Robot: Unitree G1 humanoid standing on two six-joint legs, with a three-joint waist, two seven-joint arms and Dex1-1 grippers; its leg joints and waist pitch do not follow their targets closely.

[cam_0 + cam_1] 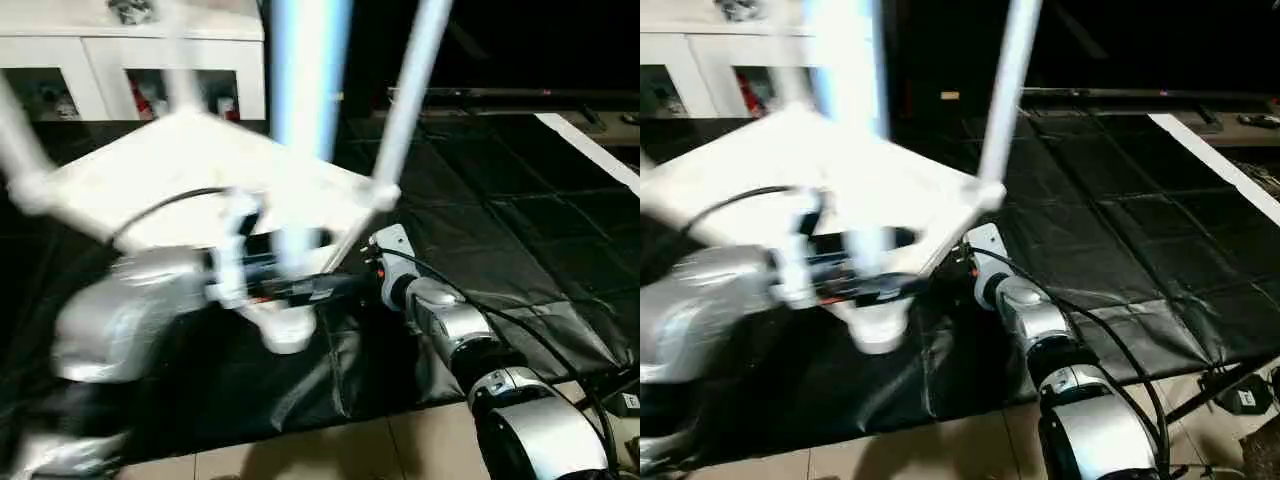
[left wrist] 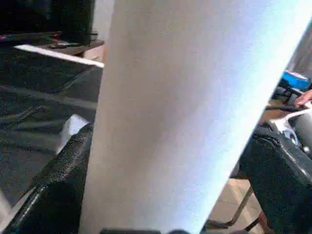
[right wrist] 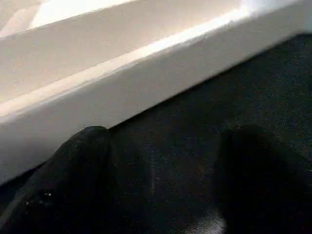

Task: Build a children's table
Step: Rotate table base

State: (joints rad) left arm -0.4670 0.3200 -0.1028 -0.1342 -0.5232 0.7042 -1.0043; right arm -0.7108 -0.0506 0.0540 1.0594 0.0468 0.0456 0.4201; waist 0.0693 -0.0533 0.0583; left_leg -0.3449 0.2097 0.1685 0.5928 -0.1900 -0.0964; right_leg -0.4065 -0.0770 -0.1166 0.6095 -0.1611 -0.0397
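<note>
Table upside down on the black mat, legs standing up; the near leg is in hand.

Head views: the tabletop (image 1: 190,170) lies underside-up, with several legs rising from its corners, so most fitting looks done. The left gripper (image 1: 285,285) reaches to the near leg (image 1: 300,130); the right gripper (image 1: 965,262) sits just below the top's edge. Left wrist view: wide-spread fingers (image 2: 53,190) straddle that leg, contact unclear. Right wrist view: fingers (image 3: 87,161) spread, empty, beside the rim.
</note>
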